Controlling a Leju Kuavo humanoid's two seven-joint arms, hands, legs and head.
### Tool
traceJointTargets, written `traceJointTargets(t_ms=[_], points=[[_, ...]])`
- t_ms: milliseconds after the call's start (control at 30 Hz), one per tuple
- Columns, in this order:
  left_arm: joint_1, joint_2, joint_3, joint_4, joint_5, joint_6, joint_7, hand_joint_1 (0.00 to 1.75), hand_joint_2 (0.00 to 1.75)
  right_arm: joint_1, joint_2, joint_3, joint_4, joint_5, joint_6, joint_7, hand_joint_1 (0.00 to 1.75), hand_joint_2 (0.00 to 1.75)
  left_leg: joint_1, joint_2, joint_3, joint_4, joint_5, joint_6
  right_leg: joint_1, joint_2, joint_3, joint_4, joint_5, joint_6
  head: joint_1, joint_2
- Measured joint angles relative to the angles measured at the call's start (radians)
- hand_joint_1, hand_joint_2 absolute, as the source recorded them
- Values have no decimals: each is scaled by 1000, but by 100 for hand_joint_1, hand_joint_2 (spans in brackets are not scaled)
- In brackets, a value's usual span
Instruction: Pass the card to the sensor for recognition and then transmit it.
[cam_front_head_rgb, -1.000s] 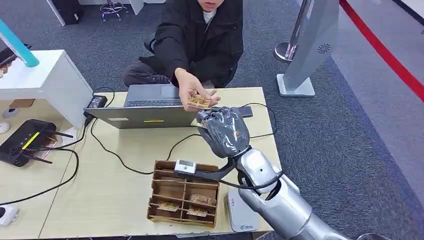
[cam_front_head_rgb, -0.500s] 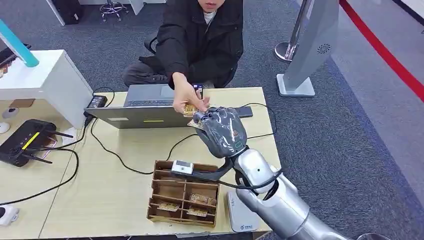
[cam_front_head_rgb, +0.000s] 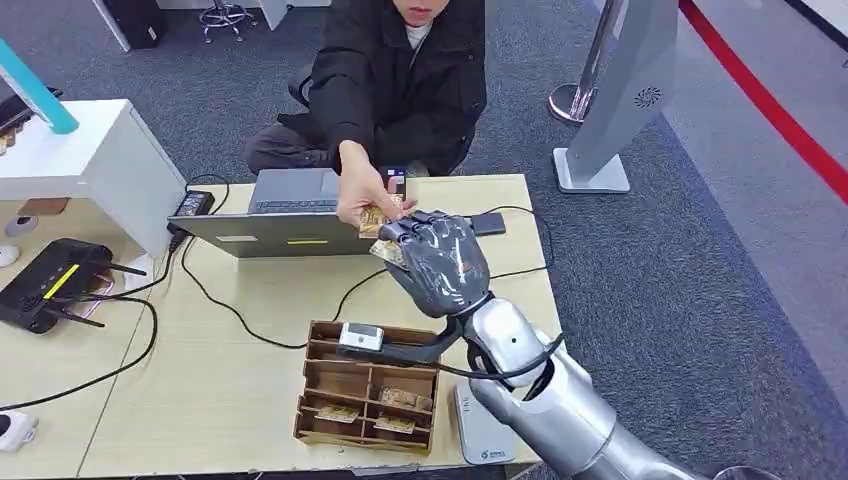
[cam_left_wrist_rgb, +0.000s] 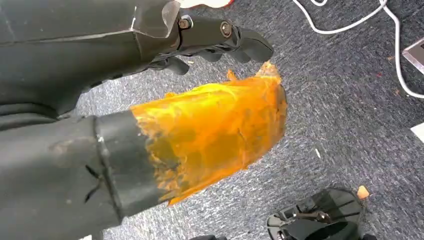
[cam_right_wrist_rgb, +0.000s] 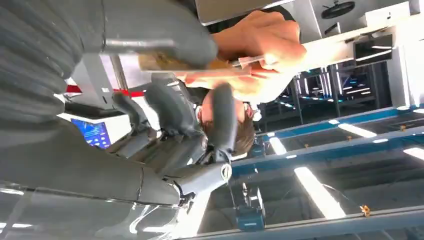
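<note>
Head view: right robot hand (cam_front_head_rgb: 437, 262) was raised at frame centre above the counter (cam_front_head_rgb: 240, 385), palm away from the camera. The card (cam_front_head_rgb: 377, 217) sat just above its fingertips, gripped by the person's hand (cam_front_head_rgb: 362, 192) reaching down from the upper centre. Whether the robot hand was also pinching the card could not be told from this angle. A laptop (cam_front_head_rgb: 290, 215) lay at upper left of the hand; a compartmented cardboard tray (cam_front_head_rgb: 366, 390) with the right wrist camera above it sat at lower centre.

Left wrist view: left robot hand (cam_left_wrist_rgb: 150, 135) showed a thumb covered in orange film, with dark fingers curled in above it at the upper centre, nothing held, over grey carpet (cam_left_wrist_rgb: 345, 115).

Right wrist view: card (cam_right_wrist_rgb: 200, 67) lay edge-on in the upper centre, with the grey thumb (cam_right_wrist_rgb: 155, 35) on one face and the person's fingers (cam_right_wrist_rgb: 265, 47) on its far end; the dark fingers (cam_right_wrist_rgb: 222, 117) stood spread beneath it.
</note>
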Motion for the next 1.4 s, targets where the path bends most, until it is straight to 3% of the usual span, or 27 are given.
traceJointTargets(t_ms=[133, 167, 600, 833, 1033, 1400], points=[[0, 0, 0, 0, 0, 0, 0, 0, 0, 0, 1, 2, 0, 10, -3, 3, 0, 175, 0, 0, 0, 0, 0, 0, 0, 0, 0, 0, 0, 0, 0, 0], [0, 0, 0, 0, 0, 0, 0, 0, 0, 0, 1, 2, 0, 11, -3, 4, 0, 0, 0, 0, 0, 0, 0, 0, 0, 0, 0, 0, 0, 0, 0, 0], [0, 0, 0, 0, 9, 4, 0, 0, 0, 23, 1, 3, 0, 27, -23, 17, 0, 0, 0, 0, 0, 0, 0, 0, 0, 0, 0, 0, 0, 0, 0, 0], [5, 1, 0, 0, 29, 18, -1, 0, 0, 84, -2, -11, -55, 10, -85, 6, 0, 0, 0, 0, 0, 0, 0, 0, 0, 0, -1, 0, 0, 0, 0, 0], [10, 3, 0, 0, 49, 28, -10, 0, 0, 152, -15, -30, -143, -70, -147, -50, 0, 0, 0, 0, 0, 0, 0, 0, 0, 0, -1, 0, 0, 0, 0, 0], [22, 7, 4, 0, 76, 43, -32, 0, 0, 286, -50, -41, -343, -274, -198, -155, 0, 0, 0, 0, -1, 0, -1, 0, 0, 0, -1, 0, 0, 0, 0, 0]])
